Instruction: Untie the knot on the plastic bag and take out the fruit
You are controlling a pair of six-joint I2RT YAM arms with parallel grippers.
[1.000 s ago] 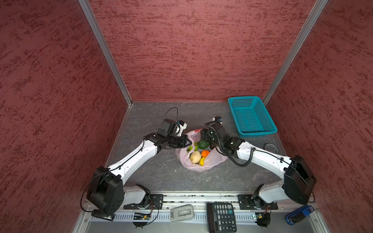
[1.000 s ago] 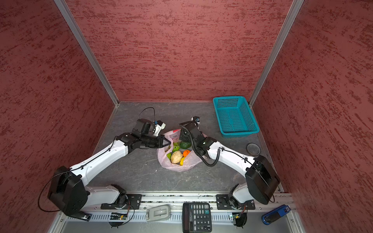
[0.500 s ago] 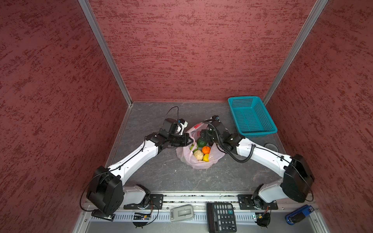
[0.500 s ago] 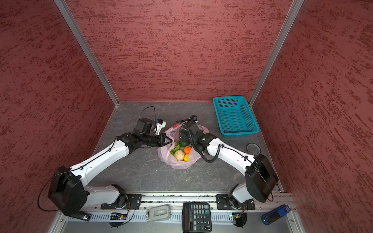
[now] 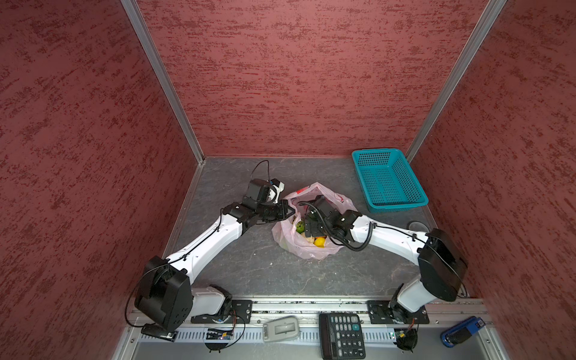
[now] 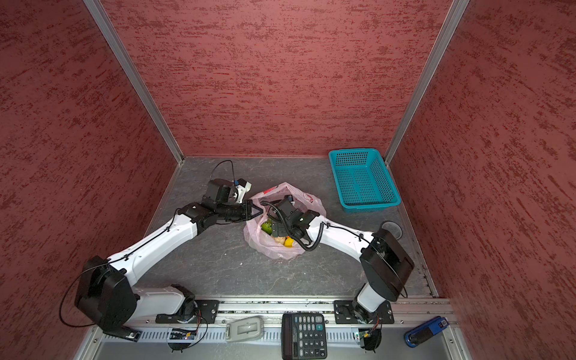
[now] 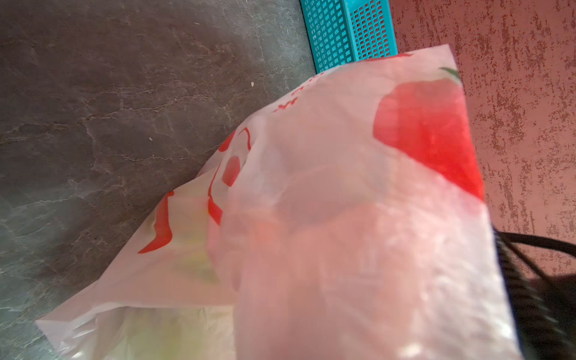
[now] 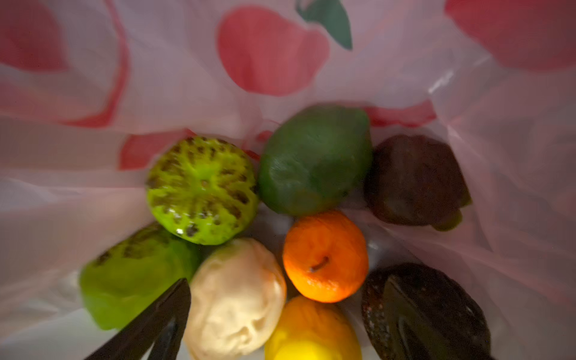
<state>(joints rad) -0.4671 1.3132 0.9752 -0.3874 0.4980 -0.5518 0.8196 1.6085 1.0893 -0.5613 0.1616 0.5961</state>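
We note the right claw (image 5: pixel 311 230) has dropped into the plastic bag (image 5: pixel 299 247) at the centre of the bench (image 5: pixel 249 268). Its jaws are now spread wide and empty over the fruit (image 8: pixel 324 255). The left claw (image 5: pixel 288 212) is pinched shut on the bag's rim at 10 o'clock. We judge the knot undone, so picking comes next.

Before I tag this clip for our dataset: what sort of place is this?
Probably a robot test cell in a lab: red textured panels wall in a grey tabletop, two white arms are bolted to an aluminium rail, and a calculator lies on the front ledge.
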